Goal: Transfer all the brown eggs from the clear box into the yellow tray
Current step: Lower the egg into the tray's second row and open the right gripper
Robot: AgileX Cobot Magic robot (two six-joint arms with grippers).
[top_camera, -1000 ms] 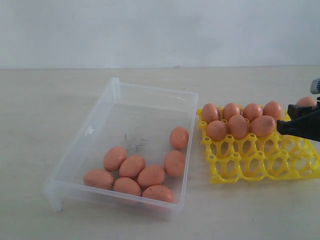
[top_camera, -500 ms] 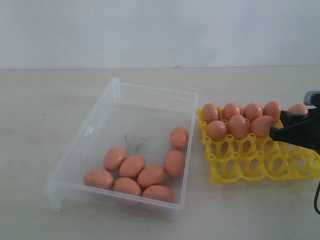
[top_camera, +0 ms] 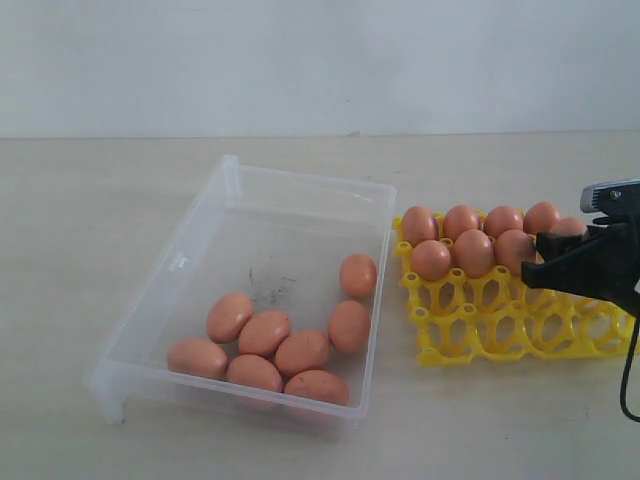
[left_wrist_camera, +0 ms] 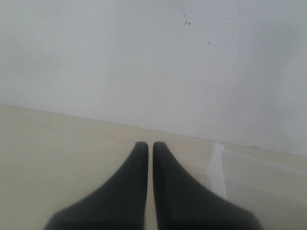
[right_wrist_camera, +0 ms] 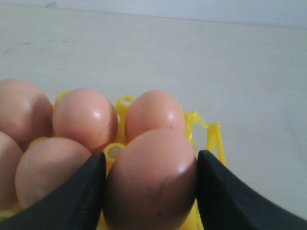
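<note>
The right gripper point(right_wrist_camera: 149, 184) is grasping one brown egg point(right_wrist_camera: 152, 158) between its jaws at the yellow tray point(top_camera: 480, 331), just beside seven eggs point(top_camera: 474, 252) sitting in its cups. Eight brown eggs point(top_camera: 264, 332) are lying in the clear box point(top_camera: 232, 176) on the surface point(top_camera: 80, 250). The left gripper point(left_wrist_camera: 150, 146) is keeping its jaws clenched on nothing near the box.
</note>
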